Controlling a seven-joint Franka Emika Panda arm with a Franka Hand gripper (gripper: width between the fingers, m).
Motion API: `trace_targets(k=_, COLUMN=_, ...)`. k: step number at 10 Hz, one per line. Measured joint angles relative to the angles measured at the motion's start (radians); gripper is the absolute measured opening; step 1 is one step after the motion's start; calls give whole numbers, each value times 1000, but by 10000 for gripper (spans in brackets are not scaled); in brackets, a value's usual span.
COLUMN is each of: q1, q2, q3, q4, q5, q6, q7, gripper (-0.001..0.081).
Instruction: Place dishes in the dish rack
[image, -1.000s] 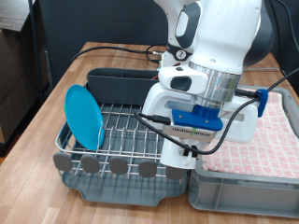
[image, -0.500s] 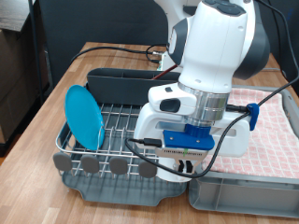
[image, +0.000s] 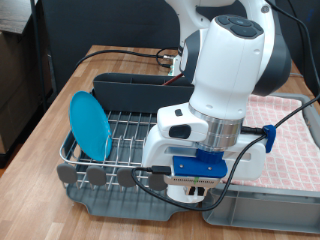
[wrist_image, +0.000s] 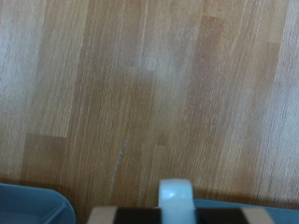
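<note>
The light-blue plate (image: 88, 124) stands on edge in the silver wire dish rack (image: 130, 138), at the exterior view's left. The grey cutlery trough (image: 122, 88) runs along the rack's far side. My gripper (image: 196, 188) hangs low over the rack's near right corner, by the round grey tabs (image: 96, 176). The fingers show below the blue mount, closed on the white mug. The wrist view shows bare wooden tabletop (wrist_image: 149, 84), a blurred white piece (wrist_image: 174, 200) at its edge and a blue patch (wrist_image: 28, 203) that I cannot identify. The wooden spoon is out of view.
A grey plastic crate (image: 262, 214) lined with pink checked cloth (image: 296, 140) stands right of the rack. Black cables (image: 130, 52) cross the wooden table behind the rack. A dark cabinet stands off the table's left edge.
The arm has swung toward the exterior view's bottom, and the hand has dropped lower over the rack's near right corner. The plate has not moved.
</note>
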Motion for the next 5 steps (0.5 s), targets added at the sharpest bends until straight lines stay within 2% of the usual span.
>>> trace_targets(k=1, q1=0, q2=5, q3=0, q4=5, q5=0, q6=-4, q7=0, gripper=72)
trace_targets(k=2, q1=0, q2=9, q3=0, q4=9, q5=-1, q6=-27, q7=0, gripper=159)
trace_targets(k=3, q1=1, q2=12, q3=0, q4=19, q5=-1, q6=-53, q7=0, gripper=159)
trace_targets(k=4, q1=1, q2=12, q3=3, q4=29, q5=-1, q6=-81, q7=-4, gripper=339)
trace_targets(k=5, q1=-1, q2=13, q3=12, q4=46, q5=6, q6=-120, q7=-18, gripper=339)
